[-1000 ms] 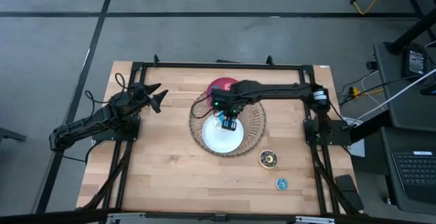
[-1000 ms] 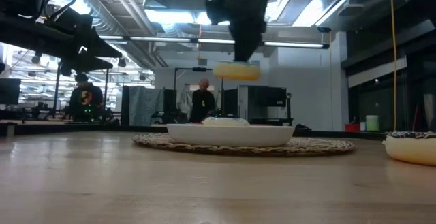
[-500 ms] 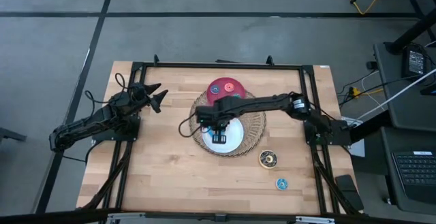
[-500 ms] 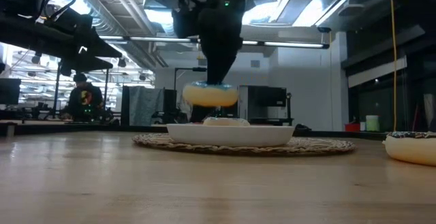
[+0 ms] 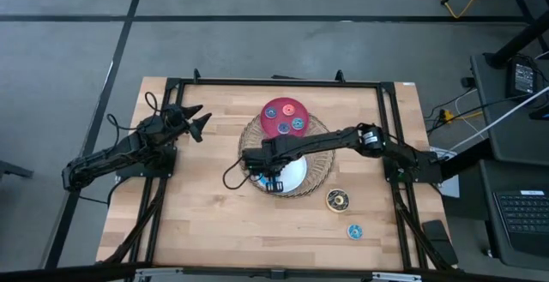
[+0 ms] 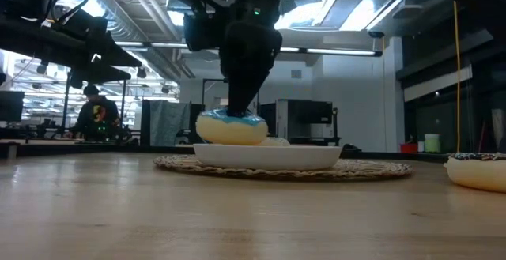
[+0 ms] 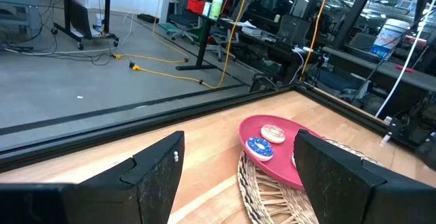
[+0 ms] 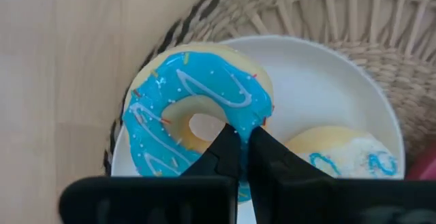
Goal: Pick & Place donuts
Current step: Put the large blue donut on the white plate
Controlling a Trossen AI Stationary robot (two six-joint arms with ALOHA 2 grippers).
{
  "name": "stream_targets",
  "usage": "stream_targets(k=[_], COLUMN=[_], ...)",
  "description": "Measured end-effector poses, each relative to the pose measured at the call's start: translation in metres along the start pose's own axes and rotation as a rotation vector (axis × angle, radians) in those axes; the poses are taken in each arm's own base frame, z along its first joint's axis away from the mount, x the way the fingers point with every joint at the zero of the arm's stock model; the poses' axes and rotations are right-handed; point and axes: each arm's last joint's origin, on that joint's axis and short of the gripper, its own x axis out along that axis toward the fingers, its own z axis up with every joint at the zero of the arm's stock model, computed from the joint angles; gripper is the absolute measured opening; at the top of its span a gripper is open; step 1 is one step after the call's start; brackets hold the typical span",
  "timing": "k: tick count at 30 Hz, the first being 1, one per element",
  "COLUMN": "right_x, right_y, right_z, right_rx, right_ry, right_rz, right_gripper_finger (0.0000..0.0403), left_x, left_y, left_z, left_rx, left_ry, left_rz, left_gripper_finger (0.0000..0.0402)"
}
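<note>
My right gripper (image 5: 269,179) reaches over the white plate (image 5: 292,177) on the round wicker tray (image 5: 322,158) and is shut on a blue-iced donut (image 8: 177,94). A second donut, white with blue streaks (image 8: 340,157), lies flat on the same plate. The red plate (image 5: 273,123) at the tray's far side carries four small donuts. A dark brown donut (image 5: 337,199) and a blue donut (image 5: 354,231) lie on the table right of the tray. My left gripper (image 5: 194,121) waits open near the table's left edge. My right gripper pinches the blue-iced donut's ring (image 8: 251,114) between its two fingers, one fingertip (image 8: 225,142) at the edge of the hole and the other outside. It comes from above, pointing down. The donut (image 6: 231,127) sits level, low over the white plate's left part (image 6: 207,151).
The red plate's near edge (image 7: 272,166) overlaps the wicker tray. Bare wood lies left of and in front of the tray. Dark frame rails (image 5: 274,82) run along the table's far and side edges. A person (image 6: 96,114) stands in the room far behind the table.
My right gripper has moved down and toward the table's near-left, still shut on the blue-iced donut. The donut has come from well above the white plate down to the plate's left part, staying level.
</note>
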Motion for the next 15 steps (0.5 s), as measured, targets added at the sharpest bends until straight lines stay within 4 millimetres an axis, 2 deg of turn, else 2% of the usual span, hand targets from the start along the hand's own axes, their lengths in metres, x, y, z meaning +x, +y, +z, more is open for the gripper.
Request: stream_targets(k=[4,15], right_x=[0.0042,0.0042], right_y=[0.0003,-0.0028], right_z=[-0.0024,-0.0015], right_rx=[-0.007,-0.028], right_ry=[0.013,0.008], right_rz=[0.000,-0.095], right_gripper_finger=[0.0020,0.0078], left_x=[0.0000,0.0000], left_y=[0.0000,0.0000], left_z=[0.0000,-0.0001], left_rx=[0.000,0.000], left_ry=[0.000,0.001], left_rz=[0.000,0.000], left_gripper_finger=[0.0267,0.0267])
